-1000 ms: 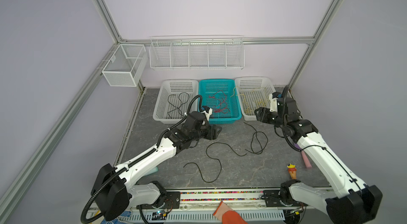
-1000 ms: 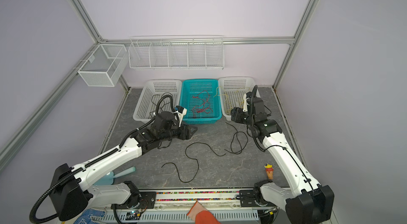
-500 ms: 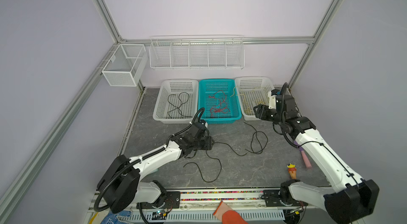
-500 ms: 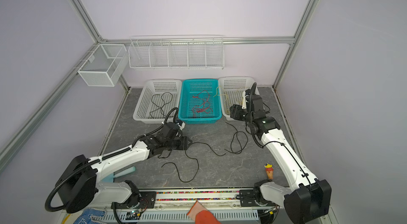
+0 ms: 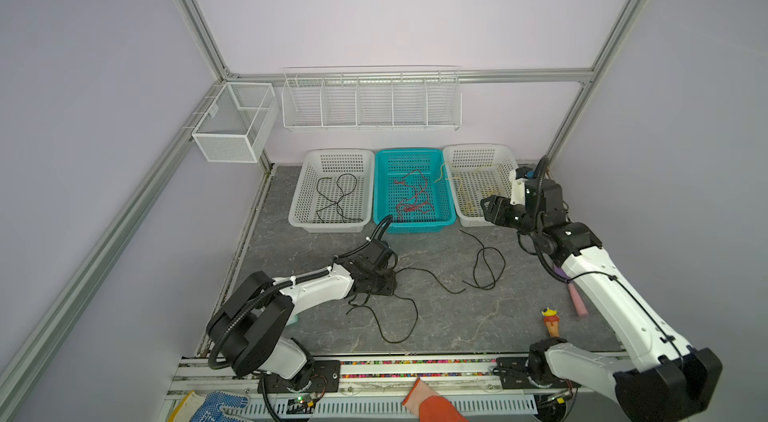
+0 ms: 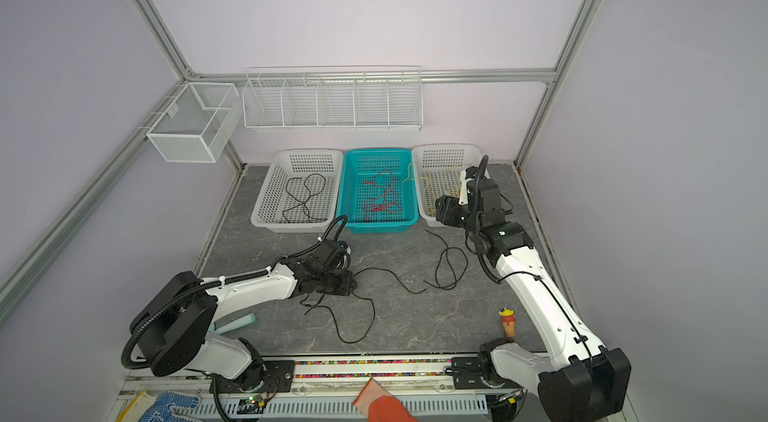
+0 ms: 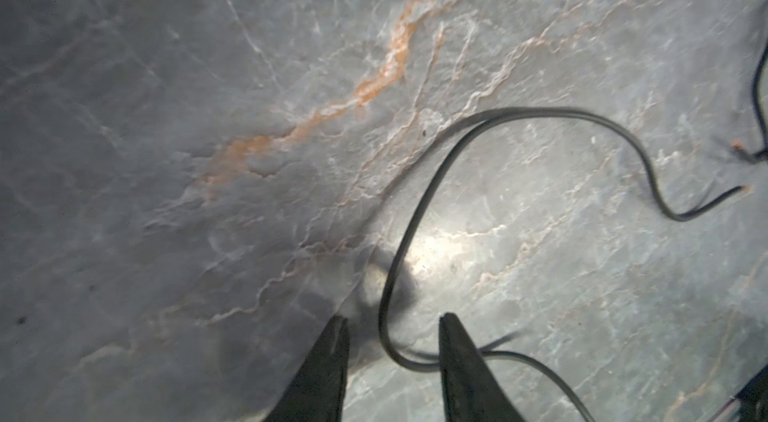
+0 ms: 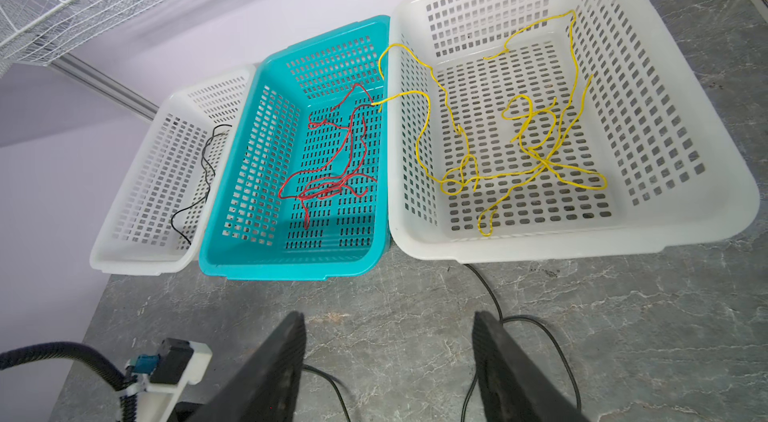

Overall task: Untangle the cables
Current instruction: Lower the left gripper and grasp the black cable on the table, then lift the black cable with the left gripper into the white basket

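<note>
**Top views.** Grey marble tabletop (image 5: 457, 316) with three baskets in a row at its far edge.
- Left white basket (image 5: 299, 208): holds one black cable (image 5: 338, 200).
- Teal basket (image 5: 409, 152): holds the red cables (image 5: 411, 200).
- Right white basket (image 5: 478, 148): holds the yellow cables (image 5: 465, 191).
- Loose black cables (image 5: 484, 266): on the tabletop in front of the baskets, in both top views. A looped bundle lies near the right arm, and one wavy strand lies by the left gripper (image 5: 388, 285).
- Left gripper: low at the tabletop, over that strand.
- Right gripper (image 5: 487, 208): raised in front of the right white basket.

**Left wrist view.** Left gripper (image 7: 392, 318): jaws apart, tips close to the tabletop. One of the loose black cables (image 7: 419, 200) curves between them and passes behind one finger, not yet pinched.

**Right wrist view.** Right gripper (image 8: 388, 316): jaws spread wide and empty, above the tabletop before the baskets. One of the yellow cables (image 8: 399, 96) drapes over the rim into the teal basket.
</note>
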Robot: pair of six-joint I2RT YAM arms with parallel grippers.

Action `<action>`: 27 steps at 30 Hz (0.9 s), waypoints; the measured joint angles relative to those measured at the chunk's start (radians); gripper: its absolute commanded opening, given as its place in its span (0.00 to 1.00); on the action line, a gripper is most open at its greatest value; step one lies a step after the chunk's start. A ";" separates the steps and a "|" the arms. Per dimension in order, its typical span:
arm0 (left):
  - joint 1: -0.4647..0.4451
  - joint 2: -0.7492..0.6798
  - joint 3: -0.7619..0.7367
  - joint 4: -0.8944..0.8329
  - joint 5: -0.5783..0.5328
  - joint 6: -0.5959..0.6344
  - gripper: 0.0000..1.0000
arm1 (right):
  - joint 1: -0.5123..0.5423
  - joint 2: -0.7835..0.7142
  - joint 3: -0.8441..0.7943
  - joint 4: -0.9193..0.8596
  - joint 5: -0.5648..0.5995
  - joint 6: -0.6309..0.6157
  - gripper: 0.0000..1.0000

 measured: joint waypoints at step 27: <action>0.090 -0.530 0.475 -0.375 -0.198 0.171 0.00 | 0.000 -0.128 -0.062 -0.002 0.011 -0.001 0.67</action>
